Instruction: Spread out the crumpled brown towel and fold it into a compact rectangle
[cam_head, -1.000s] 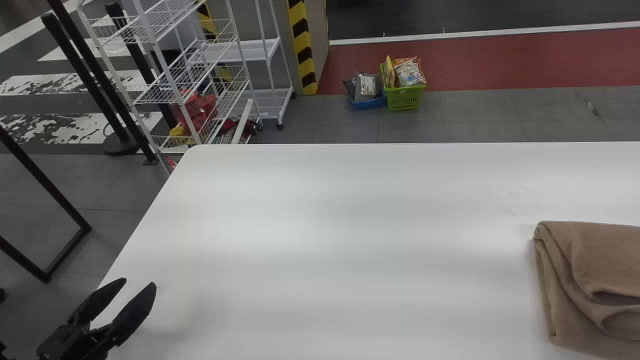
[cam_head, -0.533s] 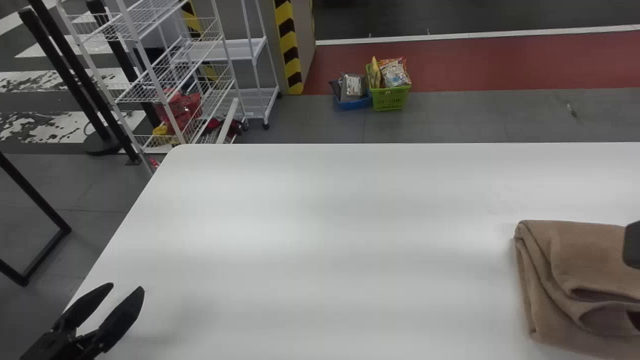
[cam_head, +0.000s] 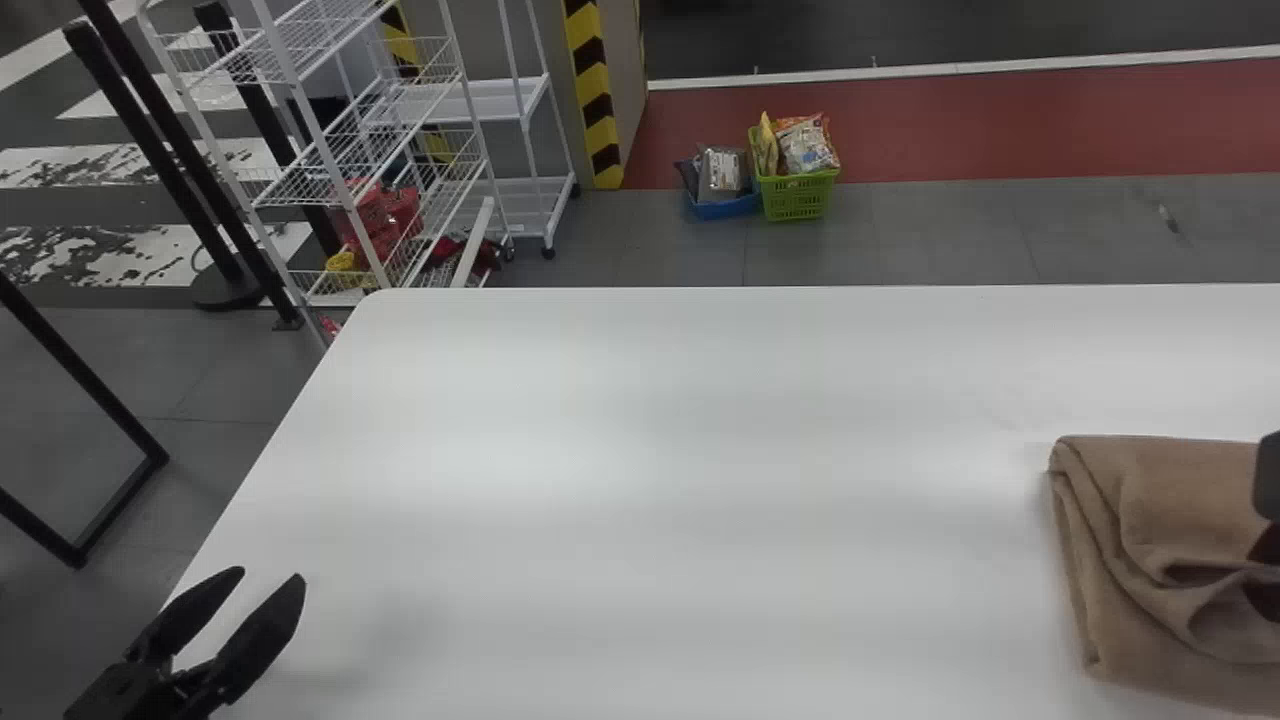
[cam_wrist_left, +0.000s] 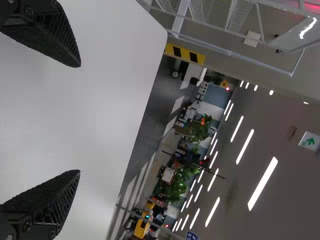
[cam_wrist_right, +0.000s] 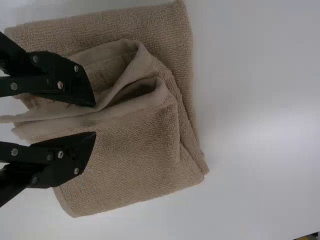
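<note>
Brown terry towel (cam_head: 1150, 480) lies on the broad, smooth white worktop (cam_head: 640, 450), on the robot's right, well apart from the worktop's left edge. Beyond the far left corner stands white metal shelving (cam_head: 490, 100), its wire tiers holding red and yellow items. Just beside it, a black-and-yellow striped band (cam_head: 597, 100) runs up a pillar.

The towel itself is folded into a layered, roughly four-sided pad; its layers do not line up, and a loose fold gapes on top. On the floor past the worktop sits a green plastic basket (cam_head: 797, 197) of packets, with a smaller blue container (cam_head: 728, 208) beside it.

The right black pincer (cam_head: 1260, 572) is at the towel, its two fingers apart, with the ridge of the loose fold running between them. The left black pincer (cam_head: 270, 575) waits over the worktop's near left part, fingers wide apart, nothing between them.
</note>
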